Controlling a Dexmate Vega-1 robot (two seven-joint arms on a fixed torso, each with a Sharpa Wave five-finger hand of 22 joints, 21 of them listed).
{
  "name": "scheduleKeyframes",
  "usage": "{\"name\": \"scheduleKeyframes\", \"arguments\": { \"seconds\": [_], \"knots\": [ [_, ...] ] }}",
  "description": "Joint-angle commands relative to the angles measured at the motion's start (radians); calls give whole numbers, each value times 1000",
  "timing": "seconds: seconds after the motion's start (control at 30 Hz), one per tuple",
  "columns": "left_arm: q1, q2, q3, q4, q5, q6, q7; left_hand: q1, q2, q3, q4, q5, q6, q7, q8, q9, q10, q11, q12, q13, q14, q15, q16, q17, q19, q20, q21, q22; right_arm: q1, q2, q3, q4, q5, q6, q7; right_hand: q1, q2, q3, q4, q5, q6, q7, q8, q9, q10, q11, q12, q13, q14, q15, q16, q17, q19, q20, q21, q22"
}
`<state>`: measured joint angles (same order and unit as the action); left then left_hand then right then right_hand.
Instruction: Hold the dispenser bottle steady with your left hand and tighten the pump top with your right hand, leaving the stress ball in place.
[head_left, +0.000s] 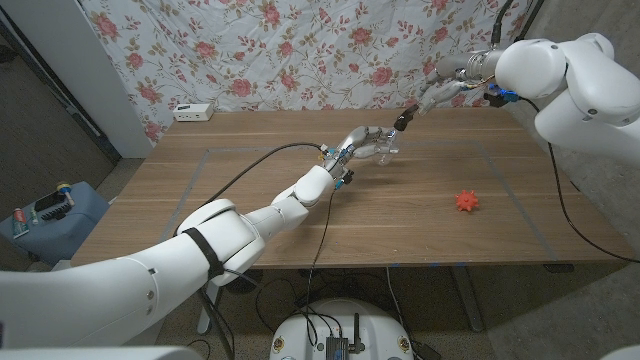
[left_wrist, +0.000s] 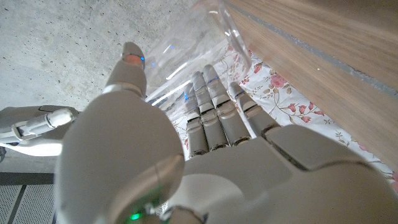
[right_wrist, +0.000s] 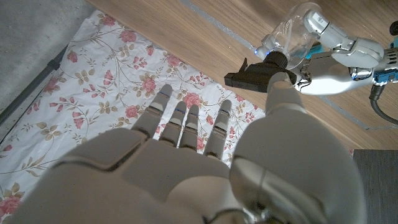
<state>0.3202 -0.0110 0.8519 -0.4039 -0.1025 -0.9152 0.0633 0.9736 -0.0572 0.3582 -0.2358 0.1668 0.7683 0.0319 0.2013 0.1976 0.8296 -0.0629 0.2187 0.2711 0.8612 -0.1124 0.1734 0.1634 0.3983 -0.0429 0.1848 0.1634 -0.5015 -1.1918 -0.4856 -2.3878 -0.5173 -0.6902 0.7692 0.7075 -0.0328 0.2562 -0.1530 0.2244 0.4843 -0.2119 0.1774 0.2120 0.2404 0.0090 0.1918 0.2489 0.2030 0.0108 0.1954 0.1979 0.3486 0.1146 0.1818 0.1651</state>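
Head view looked down from above over the wooden desk (head_left: 300, 215) toward the floral backdrop (head_left: 300, 50), the left arm entering from the bottom-left corner and the right from the upper right, fairly far off. Left wrist view sat close behind the left hand (left_wrist: 205, 155), turned (desk overhead), clear dispenser bottle (left_wrist: 186, 68) right past the fingers (left_wrist: 211, 106). Right wrist view sat behind the right hand (right_wrist: 186, 155), slightly farther from the bottle. All three shared bottle, desk and backdrop.

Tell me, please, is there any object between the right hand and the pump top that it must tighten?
Nothing visible stands between them. The right hand is already at the pump top of the dispenser bottle, which the left hand holds. The stress ball lies apart, nearer the table's front edge.
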Motion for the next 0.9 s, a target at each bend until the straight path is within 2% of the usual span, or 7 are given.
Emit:
{"name": "scheduleKeyframes", "arguments": {
  "seconds": [0.03,0.13,0.47,0.77,0.9],
  "knots": [
    [-4,-6,8,8,-3,-5,9,-70,76,89,84,6,141,-54,6,4,30,-16,9,1,12,-62,5,0,7,-99,5,3,-63,-25,44,17,59,65,-99,17,-1,7,-9,7,-18,-6,-1,4,-8,-2,1,2,-8,-3,-2,4,-5,-3,5,5],
    [-6,-5,10,8,-2,-6,9,-71,75,89,85,5,142,-54,6,4,30,-14,8,1,13,-61,5,0,7,-99,5,3,-80,-27,56,25,76,86,-131,23,-3,9,-11,8,-27,-7,0,4,-13,-3,1,3,-9,-4,-2,4,-5,-2,5,5],
    [-8,1,16,3,7,-14,10,-73,75,89,85,6,145,-53,6,4,30,-15,7,-1,15,-63,5,0,8,-101,4,3,-83,-17,48,52,91,129,-165,45,-16,15,-15,15,-79,-6,0,4,-34,-8,0,5,-22,-4,-1,5,-5,-3,6,5],
    [-8,8,20,-4,14,-18,3,-75,72,88,86,5,144,-52,4,4,31,-13,6,-3,16,-63,5,0,8,-101,3,3,-49,6,21,73,89,132,-133,57,-19,19,-15,18,-91,-8,6,4,-47,-9,1,7,-35,3,-2,6,-9,-3,5,5],
    [-10,9,21,-5,19,-17,3,-77,71,88,86,5,142,-53,3,4,28,-12,5,-3,16,-61,5,0,8,-100,3,3,-21,19,-1,82,79,117,-96,53,-21,18,-10,18,-95,-8,10,5,-54,0,0,7,-41,8,-2,8,-11,-3,5,5]
  ]
}}
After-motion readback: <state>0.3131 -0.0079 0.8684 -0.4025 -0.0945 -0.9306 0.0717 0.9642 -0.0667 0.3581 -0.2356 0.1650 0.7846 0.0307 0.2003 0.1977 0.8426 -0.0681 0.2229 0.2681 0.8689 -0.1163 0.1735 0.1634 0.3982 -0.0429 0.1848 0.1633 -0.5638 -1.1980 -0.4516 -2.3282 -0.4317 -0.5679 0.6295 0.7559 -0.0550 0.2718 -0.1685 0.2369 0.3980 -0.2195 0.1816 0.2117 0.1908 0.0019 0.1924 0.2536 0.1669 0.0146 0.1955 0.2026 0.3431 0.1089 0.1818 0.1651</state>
